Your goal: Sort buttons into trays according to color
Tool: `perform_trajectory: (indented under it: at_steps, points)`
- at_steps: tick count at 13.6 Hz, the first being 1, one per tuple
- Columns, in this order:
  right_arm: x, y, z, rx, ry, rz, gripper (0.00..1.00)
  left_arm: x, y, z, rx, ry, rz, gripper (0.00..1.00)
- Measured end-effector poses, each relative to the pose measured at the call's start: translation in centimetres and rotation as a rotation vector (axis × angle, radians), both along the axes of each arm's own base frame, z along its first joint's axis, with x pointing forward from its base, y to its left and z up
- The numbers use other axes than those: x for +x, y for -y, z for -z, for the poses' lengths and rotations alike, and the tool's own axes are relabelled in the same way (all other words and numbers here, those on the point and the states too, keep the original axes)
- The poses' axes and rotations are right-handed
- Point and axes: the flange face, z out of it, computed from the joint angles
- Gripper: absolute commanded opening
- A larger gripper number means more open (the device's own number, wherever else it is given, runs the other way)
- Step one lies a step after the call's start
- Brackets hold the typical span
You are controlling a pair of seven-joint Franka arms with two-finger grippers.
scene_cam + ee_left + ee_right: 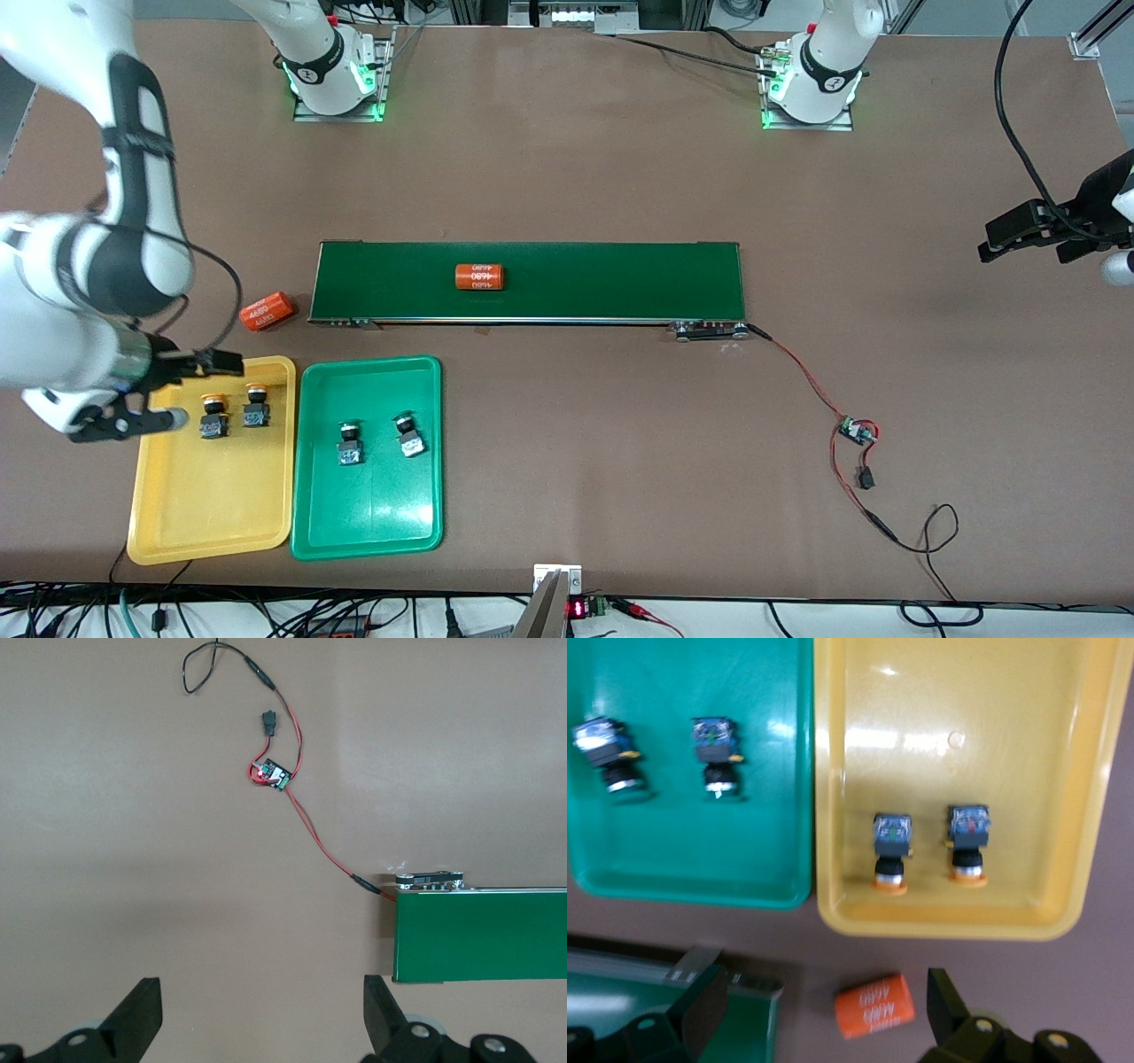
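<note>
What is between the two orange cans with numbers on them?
Between the orange cylinder on bare table and the orange cylinder on the belt, the front view shows only brown table and the long dark green conveyor belt.

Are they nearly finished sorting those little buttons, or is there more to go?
It looks done. Two yellow-capped buttons lie in the yellow tray, two green-capped buttons in the green tray. Nothing is in hand: the right hand is open over the yellow tray, and the left hand waits open over bare table. No buttons remain outside the trays.
</note>
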Motion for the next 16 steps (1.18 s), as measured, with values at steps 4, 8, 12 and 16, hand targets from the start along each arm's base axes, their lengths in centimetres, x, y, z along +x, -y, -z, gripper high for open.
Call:
perform_trajectory:
  at_steps: [4,8,12,16]
  points:
    - [-4.5,-1.9,-9.5,-0.017,-0.035,-0.048,1.0,0.1,0.5,-0.1,-0.001,0.012,0.008,1.0]
    - [-8.6,-0.4,-14.6,-0.019,-0.02,-0.029,1.0,0.3,0.3,-0.1,-0.001,0.024,0.004,1.0]
    - [-13.2,1.7,-15.1,-0.072,-0.022,0.008,1.0,0.2,0.2,0.4,0.0,0.023,0.001,1.0]
    - [-14.7,0.4,-12.0,-0.081,-0.055,0.026,1.0,-0.8,0.3,0.6,0.001,0.016,0.001,1.0]
